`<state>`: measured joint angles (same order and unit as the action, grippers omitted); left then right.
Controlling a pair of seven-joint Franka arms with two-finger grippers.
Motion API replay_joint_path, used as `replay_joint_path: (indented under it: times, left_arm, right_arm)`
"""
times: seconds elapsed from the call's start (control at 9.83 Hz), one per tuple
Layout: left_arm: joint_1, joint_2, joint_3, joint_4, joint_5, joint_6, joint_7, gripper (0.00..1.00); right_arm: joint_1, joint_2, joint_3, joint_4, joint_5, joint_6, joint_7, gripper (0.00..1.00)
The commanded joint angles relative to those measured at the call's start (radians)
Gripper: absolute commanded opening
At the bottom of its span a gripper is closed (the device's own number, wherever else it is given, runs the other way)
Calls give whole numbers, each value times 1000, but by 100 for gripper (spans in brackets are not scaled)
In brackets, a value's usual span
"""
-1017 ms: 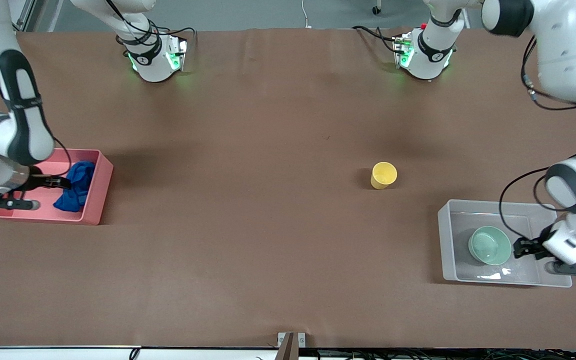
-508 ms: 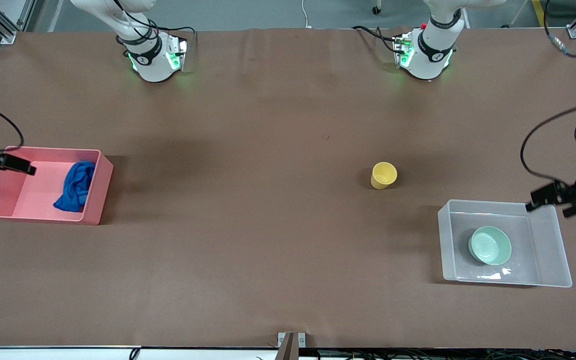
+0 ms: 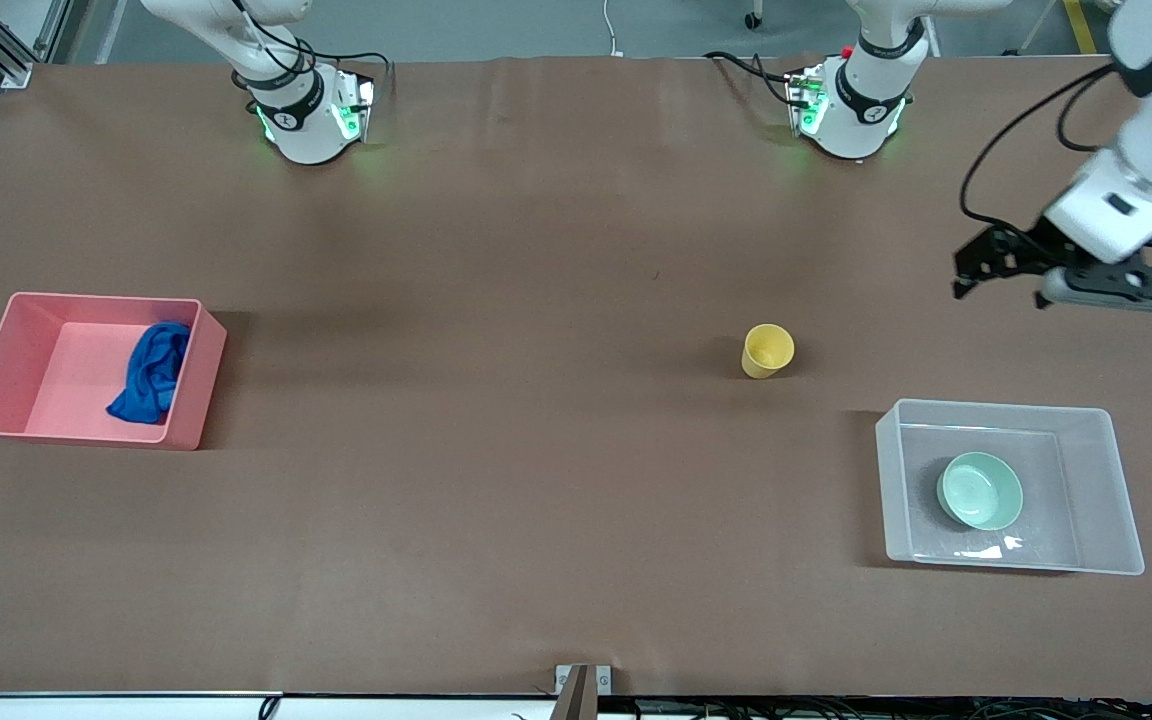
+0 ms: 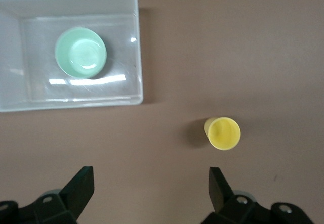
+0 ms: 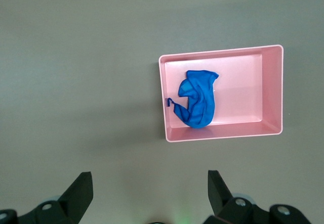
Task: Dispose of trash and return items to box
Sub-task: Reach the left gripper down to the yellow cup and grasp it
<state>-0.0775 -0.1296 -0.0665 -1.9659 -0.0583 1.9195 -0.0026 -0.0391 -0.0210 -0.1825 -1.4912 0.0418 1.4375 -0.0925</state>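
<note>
No legible writing or brand marks are visible.

Count: one blue rag [image 3: 150,372], one pink bin [image 3: 187,385], one yellow cup [image 3: 766,350], one green bowl [image 3: 980,489], one clear box [image 3: 1101,480].

The left tool [image 3: 976,268] is spread and empty, up over bare desk [image 3: 536,450]; the cup and the box holding the bowl lie below it, apart.

The right tool [image 5: 149,193] is spread and empty, high over the desk near the bin holding the rag.

one cup [image 3: 767,350], one bowl [image 3: 980,490], one rag [image 3: 151,372], one tub [image 3: 1101,480], one bin [image 3: 191,385].
</note>
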Motion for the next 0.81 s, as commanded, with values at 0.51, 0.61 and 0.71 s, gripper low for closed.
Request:
replay_joint_path:
  times: [0.51, 0.61, 0.71]
  left_arm:
    - [-1, 332, -177, -271, 23, 545, -135, 100]
    - [-2, 373, -193, -269, 28, 564, -142, 98]
    - [-2, 411, -194, -266, 61, 599, -145, 98]
  right_arm:
    - [-8, -22, 100, -37, -6, 58, 101, 100]
    - [-8, -22, 100, -35, -23, 55, 77, 100]
    - [-7, -22, 101, -35, -29, 47, 77, 100]
